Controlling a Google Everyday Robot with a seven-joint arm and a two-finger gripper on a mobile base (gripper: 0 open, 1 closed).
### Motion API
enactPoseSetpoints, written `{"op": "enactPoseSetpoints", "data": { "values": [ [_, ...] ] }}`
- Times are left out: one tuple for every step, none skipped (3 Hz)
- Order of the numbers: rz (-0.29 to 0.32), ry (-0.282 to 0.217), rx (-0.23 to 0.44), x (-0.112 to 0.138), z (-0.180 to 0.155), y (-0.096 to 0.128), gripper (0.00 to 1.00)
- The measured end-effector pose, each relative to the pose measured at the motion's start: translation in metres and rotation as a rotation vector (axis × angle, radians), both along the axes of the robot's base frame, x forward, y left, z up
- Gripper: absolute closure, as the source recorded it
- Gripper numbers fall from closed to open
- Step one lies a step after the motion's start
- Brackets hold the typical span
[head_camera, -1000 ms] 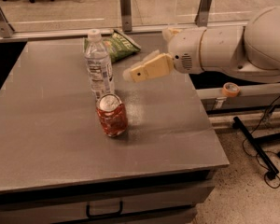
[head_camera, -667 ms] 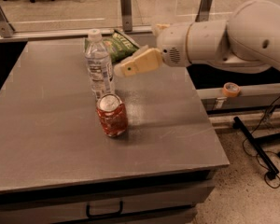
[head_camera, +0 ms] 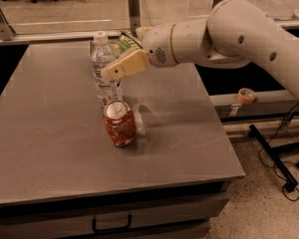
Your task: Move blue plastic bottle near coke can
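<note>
End effector (head_camera: 109,73), grip state unclear, overlaps one blue plastic bottle (head_camera: 99,56); one coke can (head_camera: 119,124) stands just in front.

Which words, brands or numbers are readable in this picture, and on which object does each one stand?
No text can be read here.
blue plastic bottle: the white label carries print, too blurred to read.
coke can: mottled red side, no legible lettering.
green chip bag: partly hidden behind the bottle and arm, nothing legible.
gripper, close by the bottle's upper half: no marking visible.
</note>
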State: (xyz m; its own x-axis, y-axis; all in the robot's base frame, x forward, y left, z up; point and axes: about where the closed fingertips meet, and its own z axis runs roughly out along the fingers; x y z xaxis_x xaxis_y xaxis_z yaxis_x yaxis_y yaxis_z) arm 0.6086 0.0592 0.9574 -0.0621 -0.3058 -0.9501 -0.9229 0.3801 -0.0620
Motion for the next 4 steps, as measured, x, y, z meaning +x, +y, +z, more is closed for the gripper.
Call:
{"op": "enactPoseSetpoints", "data": {
  "values": [
    [0.044,0.041,-0.010,0.002,-0.014,0.019,0.18],
    [0.076,0.068,-0.019,0.002,-0.024,0.030,0.40],
    [0.115,0.068,-0.031,0.000,-0.023,0.035,0.64],
    [0.142,0.053,-0.035,-0.006,-0.010,0.030,0.88]
  ]
}}
